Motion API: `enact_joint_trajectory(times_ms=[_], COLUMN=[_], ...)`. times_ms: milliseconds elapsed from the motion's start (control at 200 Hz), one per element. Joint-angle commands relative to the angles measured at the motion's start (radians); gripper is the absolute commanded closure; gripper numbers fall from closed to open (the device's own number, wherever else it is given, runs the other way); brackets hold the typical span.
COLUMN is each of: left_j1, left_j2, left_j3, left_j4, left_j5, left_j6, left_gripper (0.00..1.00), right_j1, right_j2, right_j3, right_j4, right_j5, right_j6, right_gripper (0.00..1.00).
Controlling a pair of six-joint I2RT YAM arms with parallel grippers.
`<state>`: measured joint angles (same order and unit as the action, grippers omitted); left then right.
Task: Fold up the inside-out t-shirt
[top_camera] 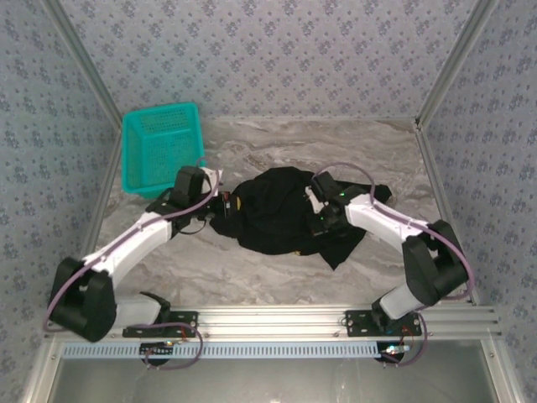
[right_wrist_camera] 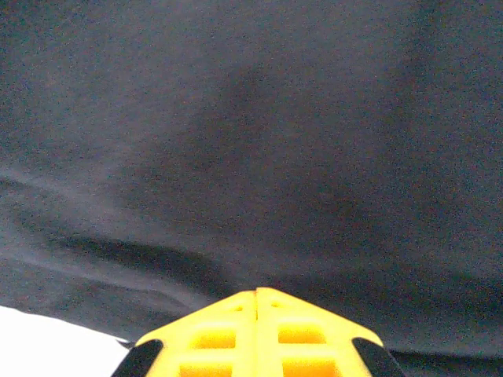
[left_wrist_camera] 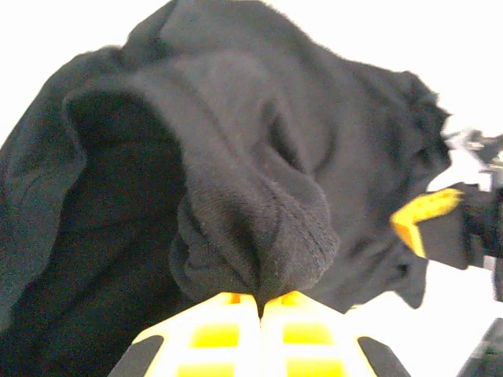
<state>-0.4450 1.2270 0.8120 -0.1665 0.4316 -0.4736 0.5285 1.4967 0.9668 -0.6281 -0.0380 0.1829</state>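
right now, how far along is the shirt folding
Done: nothing folded; the t-shirt lies bunched on the table. In hand: the left pincer is shut on a gathered fold of it, the right pincer shut on its cloth. Still to do: spreading it flat and every fold.

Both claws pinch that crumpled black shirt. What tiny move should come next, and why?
Probably raise both and draw them apart. The left gripper and right gripper are shut on the soft black cloth t-shirt, which lies bunched on the marble table; it needs spreading before folding.
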Motion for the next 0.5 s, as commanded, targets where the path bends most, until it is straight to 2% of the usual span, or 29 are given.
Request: enact_joint_trajectory(times_ms=[0, 50, 130, 255, 385, 495], left_j1=[0.012, 0.018, 0.023, 0.026, 0.026, 0.026], left_j2=[-0.103, -0.121, -0.122, -0.111, -0.111, -0.116], left_j3=[0.003, 0.013, 0.025, 0.027, 0.033, 0.031], left_j4=[0.039, 0.008, -0.029, -0.033, -0.042, -0.041], left_j5=[0.081, 0.064, 0.043, 0.040, 0.041, 0.040], left_j6=[-0.076, -0.070, -0.055, -0.057, -0.053, -0.052], left_gripper=[1.00, 1.00, 1.00, 1.00, 1.00, 1.00], right_j1=[0.037, 0.082, 0.165, 0.277, 0.298, 0.305], right_j2=[-0.070, -0.105, -0.122, -0.088, -0.034, 0.020], right_j3=[-0.017, -0.049, -0.095, -0.126, -0.133, -0.128], right_j4=[-0.005, 0.077, 0.216, 0.347, 0.417, 0.467], right_j5=[-0.058, -0.160, -0.244, -0.194, -0.096, -0.067], right_j6=[-0.034, -0.020, 0.062, 0.148, 0.193, 0.185], right_gripper=[0.96, 0.84, 0.63, 0.46, 0.44, 0.43])
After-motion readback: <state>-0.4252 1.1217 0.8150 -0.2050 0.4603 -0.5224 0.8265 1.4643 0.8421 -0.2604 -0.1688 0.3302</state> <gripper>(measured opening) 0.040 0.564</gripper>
